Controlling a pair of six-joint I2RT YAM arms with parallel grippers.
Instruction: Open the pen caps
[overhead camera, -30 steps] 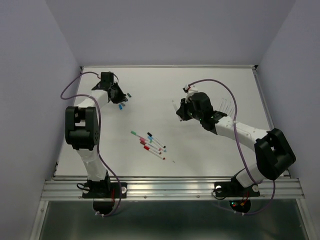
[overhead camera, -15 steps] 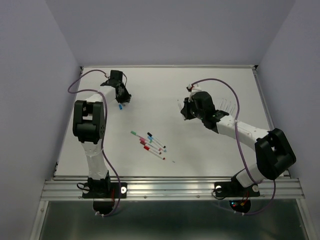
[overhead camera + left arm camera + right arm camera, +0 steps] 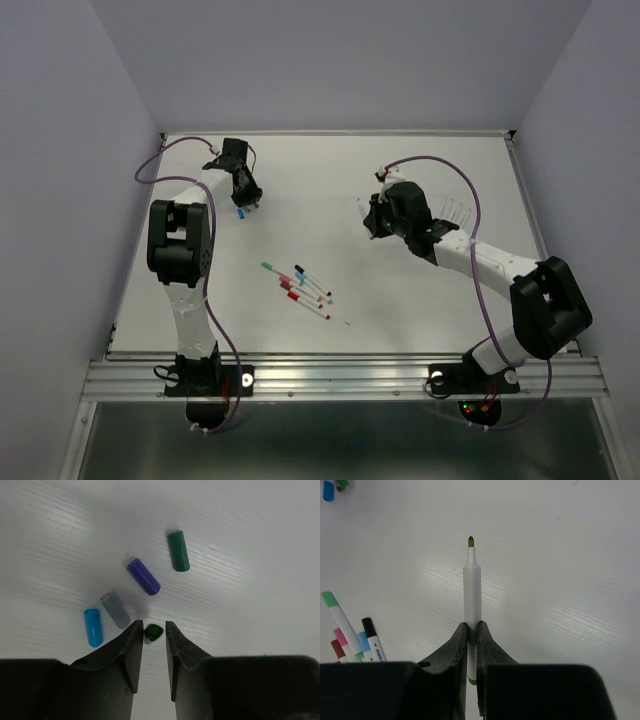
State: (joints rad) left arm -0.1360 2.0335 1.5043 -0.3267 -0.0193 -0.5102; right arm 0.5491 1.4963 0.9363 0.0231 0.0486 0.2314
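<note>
The left gripper [image 3: 153, 627] hangs low over the tabletop [image 3: 250, 540] with its fingers a little apart. A dark green cap [image 3: 153, 632] sits right at the mouth of the gap, seen end-on. It lies close to the left finger [image 3: 131, 650], but I cannot tell whether either finger touches it.

Four more loose pen caps lie on the tabletop just ahead of the tips:
- A grey cap [image 3: 115, 610] is nearest, just off the left fingertip.
- A light blue cap [image 3: 93, 627] lies beside the grey one, further out to the left.
- A purple-blue cap [image 3: 143, 576] is straight ahead, a little beyond the grey one.
- A teal-green cap [image 3: 178, 550] is the farthest, ahead and slightly to the right.

None of the four touch each other.

The right gripper [image 3: 472, 628] is clamped tight on the white barrel of an uncapped green pen [image 3: 472, 587]. The pen sticks out straight ahead of the fingers above the tabletop, its green nib [image 3: 470, 541] bare at the far end.

Off to this gripper's lower left lies a group of capped pens [image 3: 298, 288], well apart from the held one. A green-capped pen [image 3: 340, 617] and a black-capped pen [image 3: 372, 640] show most clearly there, with pink, blue and red ends beside them. Far ahead and to the left the light blue cap shows again, at the edge of the wrist view.

From above, the two grippers are well apart, with the group of capped pens nearer the arm bases between them.
</note>
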